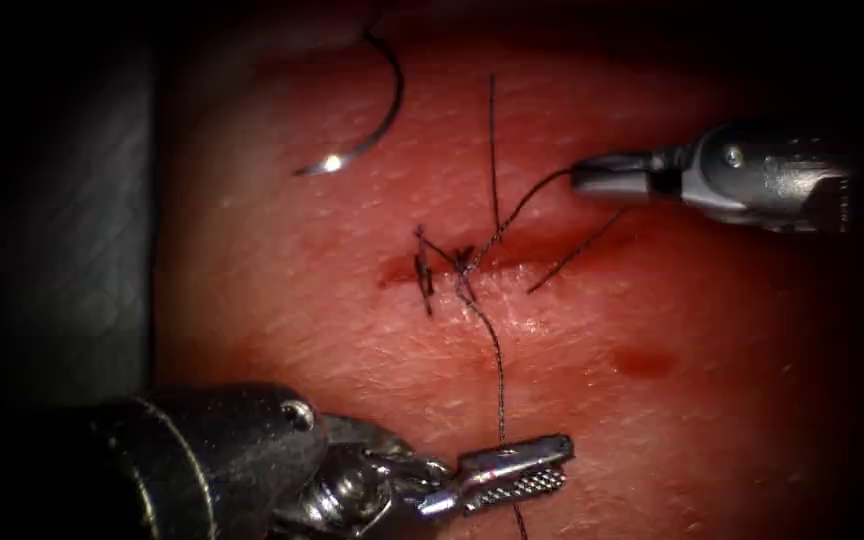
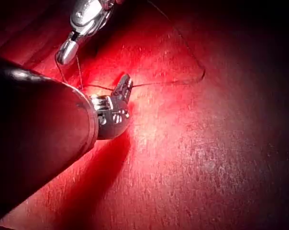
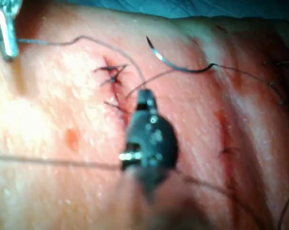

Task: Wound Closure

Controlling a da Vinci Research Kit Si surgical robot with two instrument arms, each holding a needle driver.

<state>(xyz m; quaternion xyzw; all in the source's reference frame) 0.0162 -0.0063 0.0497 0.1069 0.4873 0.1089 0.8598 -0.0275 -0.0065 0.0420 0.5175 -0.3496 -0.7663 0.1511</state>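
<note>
The needle [image 1: 372,110] lies free on the tissue [image 1: 652,430] near its far edge, left of the cut [image 1: 512,255], its upper end lost in shadow. The left gripper's jaws are parted around the thread [image 1: 497,360] running from the right gripper (its tail runs off the frame). The right gripper [image 1: 607,175] is closed on the same strand.

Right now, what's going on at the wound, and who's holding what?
The right arm's tool holds the dark thread with shut jaws, on the far side of the cut. The left arm's tool has its jaws parted around the same strand on the near side. The curved steel needle lies free on the pink pork-belly tissue, held by neither tool. A knot sits over the cut.
</note>
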